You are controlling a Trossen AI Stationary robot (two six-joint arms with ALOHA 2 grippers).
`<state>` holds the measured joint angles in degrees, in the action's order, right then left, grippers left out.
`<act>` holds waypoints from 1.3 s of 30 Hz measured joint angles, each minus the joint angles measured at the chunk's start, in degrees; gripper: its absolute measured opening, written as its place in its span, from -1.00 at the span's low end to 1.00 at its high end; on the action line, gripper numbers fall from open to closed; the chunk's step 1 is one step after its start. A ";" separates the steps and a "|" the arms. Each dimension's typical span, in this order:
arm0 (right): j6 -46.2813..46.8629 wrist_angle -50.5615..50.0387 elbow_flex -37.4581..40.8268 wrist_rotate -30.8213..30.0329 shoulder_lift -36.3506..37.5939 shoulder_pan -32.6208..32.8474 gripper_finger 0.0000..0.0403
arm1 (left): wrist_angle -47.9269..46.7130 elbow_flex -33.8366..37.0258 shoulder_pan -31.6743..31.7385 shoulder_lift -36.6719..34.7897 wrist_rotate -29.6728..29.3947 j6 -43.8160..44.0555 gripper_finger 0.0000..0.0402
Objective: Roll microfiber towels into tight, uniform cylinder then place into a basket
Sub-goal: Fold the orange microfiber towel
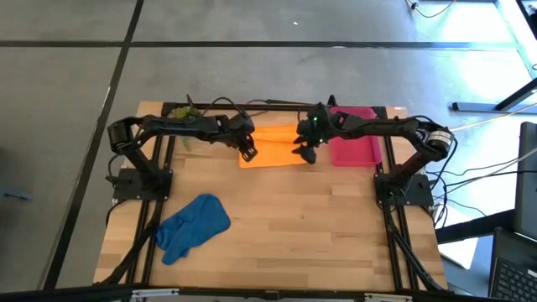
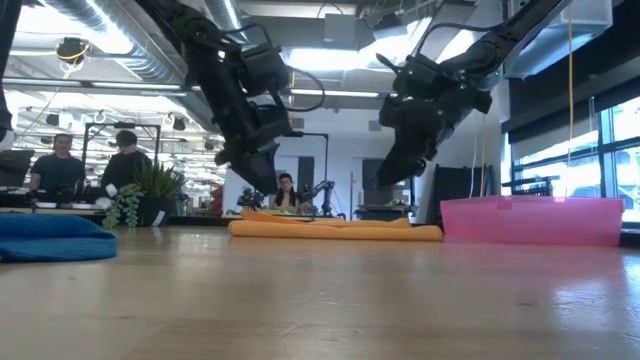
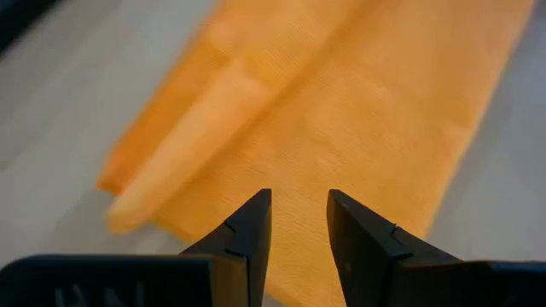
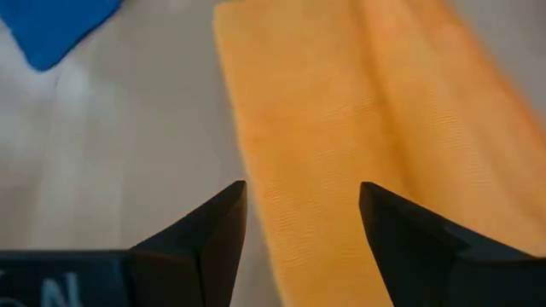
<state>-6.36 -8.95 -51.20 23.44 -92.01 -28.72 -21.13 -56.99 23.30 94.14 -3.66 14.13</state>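
Tools — left (image 3: 299, 223), right (image 4: 303, 223): both open, empty | towels: orange (image 1: 273, 148), blue (image 1: 193, 225)

No readable text, label, brand, number or sign appears in any view, except a letter N in the right wrist view. Pale marks show at the lower corner of the right wrist view, on that arm's own dark housing, but they are too blurred and cut off to make out more than the letter N.
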 joint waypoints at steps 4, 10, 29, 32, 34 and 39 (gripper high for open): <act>0.31 -0.54 0.00 0.19 -2.45 2.25 0.13 | 0.29 0.01 -1.30 2.52 0.04 -4.27 -0.47; 2.78 -0.48 0.00 -3.79 -4.86 3.09 0.13 | 1.02 0.02 -1.34 6.53 -0.02 -4.20 -0.47; 2.96 2.07 -0.24 -14.74 -12.06 3.03 0.13 | -1.93 -0.17 -9.96 9.54 4.15 3.10 -0.47; 3.16 4.22 -0.12 -16.46 -12.25 3.00 0.13 | -1.47 -0.15 -11.86 9.58 4.42 4.85 -0.47; 3.98 5.27 -0.14 -16.71 -12.35 2.96 0.13 | -0.82 -0.11 -12.78 9.63 4.43 5.39 -0.47; 6.33 0.88 -3.27 -16.78 -12.48 2.94 0.13 | -1.57 -1.73 -13.38 7.97 5.24 6.78 -0.48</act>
<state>-0.03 -8.08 -54.47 6.66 -104.49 -25.78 -22.70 -58.72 9.92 102.10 1.58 20.91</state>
